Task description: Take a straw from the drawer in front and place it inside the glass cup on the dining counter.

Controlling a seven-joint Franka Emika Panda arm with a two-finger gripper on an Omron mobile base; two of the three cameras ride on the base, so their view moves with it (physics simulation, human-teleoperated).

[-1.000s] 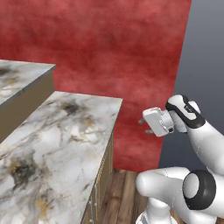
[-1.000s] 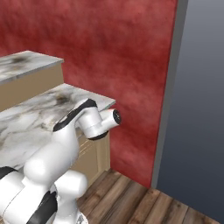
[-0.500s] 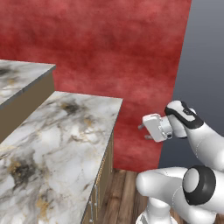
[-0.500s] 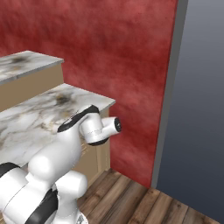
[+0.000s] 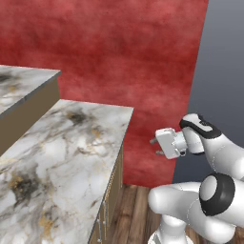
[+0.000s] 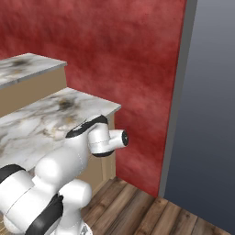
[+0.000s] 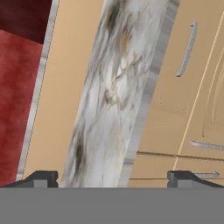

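Upper counter (image 5: 26, 81): far left in the left base view, a raised marble top with a tan wood side.
Lower counter (image 5: 62, 157): just beside it and a step lower, marble veined black and gold, ending before the red wall (image 5: 119, 52).
Cabinet fronts (image 7: 197, 109): tan wood with metal handles (image 7: 186, 50) below the marble edge, seen rolled in the hand view.
End effector (image 5: 155, 147): in the air right of the lower counter's end, apart from it, jaws spread wide, holding nothing.
Straw, glass cup: cannot tell where they are.
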